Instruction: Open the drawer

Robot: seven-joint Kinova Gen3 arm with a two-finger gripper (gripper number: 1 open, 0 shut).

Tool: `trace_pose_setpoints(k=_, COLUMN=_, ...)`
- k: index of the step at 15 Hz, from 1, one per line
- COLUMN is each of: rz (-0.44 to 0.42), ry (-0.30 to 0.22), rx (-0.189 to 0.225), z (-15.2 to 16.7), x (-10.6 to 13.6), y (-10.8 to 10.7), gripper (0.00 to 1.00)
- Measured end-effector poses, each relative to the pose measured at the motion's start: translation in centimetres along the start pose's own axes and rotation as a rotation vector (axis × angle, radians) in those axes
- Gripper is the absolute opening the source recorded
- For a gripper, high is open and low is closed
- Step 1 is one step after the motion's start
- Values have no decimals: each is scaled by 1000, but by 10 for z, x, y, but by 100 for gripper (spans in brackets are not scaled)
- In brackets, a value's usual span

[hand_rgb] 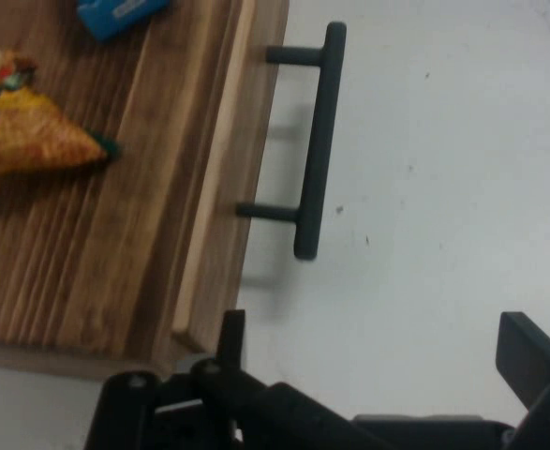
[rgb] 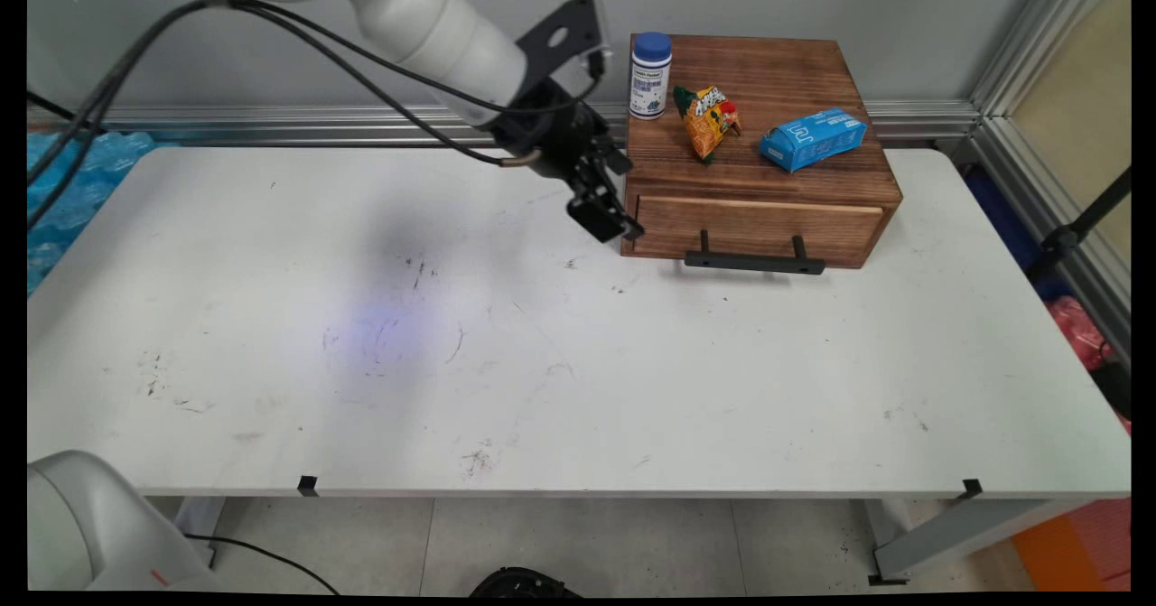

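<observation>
My gripper [rgb: 610, 219] hangs open just above the table, next to the left front corner of a wooden drawer box [rgb: 768, 172]. Nothing is between its fingers. In the hand view the gripper [hand_rgb: 378, 342] stands beside that corner, and the drawer's black bar handle [hand_rgb: 314, 141] lies a short way ahead over bare table. The same handle [rgb: 755, 261] sticks out from the shut drawer front. On top of the box stand a white bottle with a blue cap [rgb: 650, 75], an orange snack bag [rgb: 709, 121] and a blue carton [rgb: 812, 138].
The white table [rgb: 452, 362] spreads wide to the left and front of the box, with scuff marks. A wall with a metal rail runs behind it. Blue plastic [rgb: 72, 191] lies beyond the left edge.
</observation>
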Motion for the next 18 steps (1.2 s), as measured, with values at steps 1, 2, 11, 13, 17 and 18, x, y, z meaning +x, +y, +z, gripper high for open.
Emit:
trace_pose_setpoints(k=1, rz=2, ry=-1, rx=1, z=4, x=3, y=1, gripper=100)
trace_pose_setpoints(k=2, rz=4, ry=-2, rx=1, z=10, x=7, y=1, gripper=100)
trace_pose_setpoints(k=11, rz=29, ry=-35, rx=15, z=68, x=39, y=7, gripper=100)
trace_pose_setpoints(k=13, rz=32, ry=-46, rx=15, z=86, x=48, y=9, gripper=100)
trace_pose_setpoints(k=17, rz=37, ry=-65, rx=14, z=117, x=59, y=12, gripper=100)
trace_pose_setpoints(k=18, rz=39, ry=-72, rx=12, z=127, x=61, y=12, gripper=100)
